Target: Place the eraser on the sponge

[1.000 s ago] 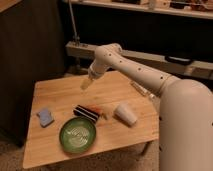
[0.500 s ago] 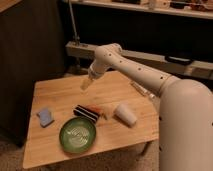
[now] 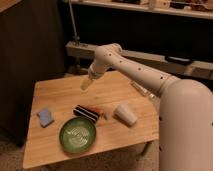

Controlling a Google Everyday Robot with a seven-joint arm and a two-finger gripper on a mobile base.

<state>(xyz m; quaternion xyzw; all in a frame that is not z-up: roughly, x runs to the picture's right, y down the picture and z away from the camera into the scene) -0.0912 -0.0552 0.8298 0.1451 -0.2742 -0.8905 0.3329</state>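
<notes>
Black, white-striped eraser [image 3: 86,112] lies at the green bowl's [image 3: 62,136] far rim, long axis slanting rightward; the blue sponge [image 3: 45,117] sits apart, left of the bowl. The gripper [image 3: 86,84] hangs beyond that rim, the eraser nearward below it; whether it is open or closed cannot be told.

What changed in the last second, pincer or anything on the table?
Nothing visibly changed. The pincer is in the same spot above the back half of the wooden table, apart from the black rectangular eraser with white side stripes. The light-blue rectangular sponge pad, round green bowl and white paper cup lie where they were.
</notes>
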